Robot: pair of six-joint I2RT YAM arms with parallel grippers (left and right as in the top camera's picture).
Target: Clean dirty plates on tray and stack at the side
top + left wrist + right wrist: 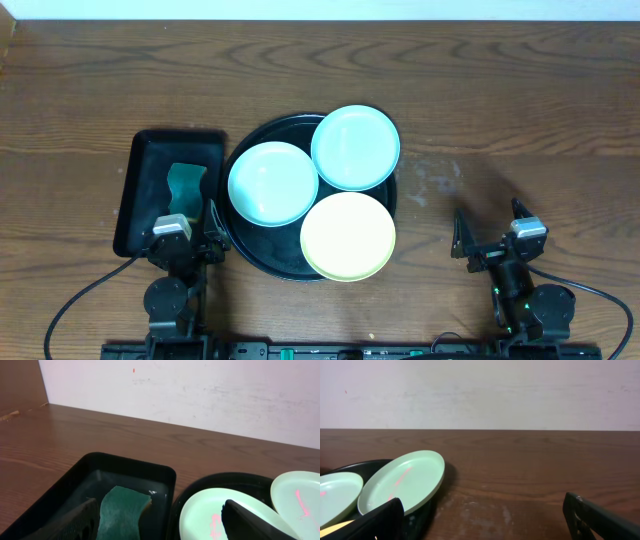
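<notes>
three plates, two trays, one sponge

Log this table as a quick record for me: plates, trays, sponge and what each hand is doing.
plates: three, on the round black tray
left mint plate: lying in the tray, pink smear
far mint plate: tilted over the rim, pink smear
yellow plate: nearest the robot, smears not discernible
sponge: teal, in the rectangular tray left of the round one
left hand: open, empty, by the rectangular tray
right hand: open, empty, over the table right of the plates
stacked aside: none yet

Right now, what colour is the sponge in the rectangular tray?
Teal. The sponge shows best in the left wrist view.
</notes>
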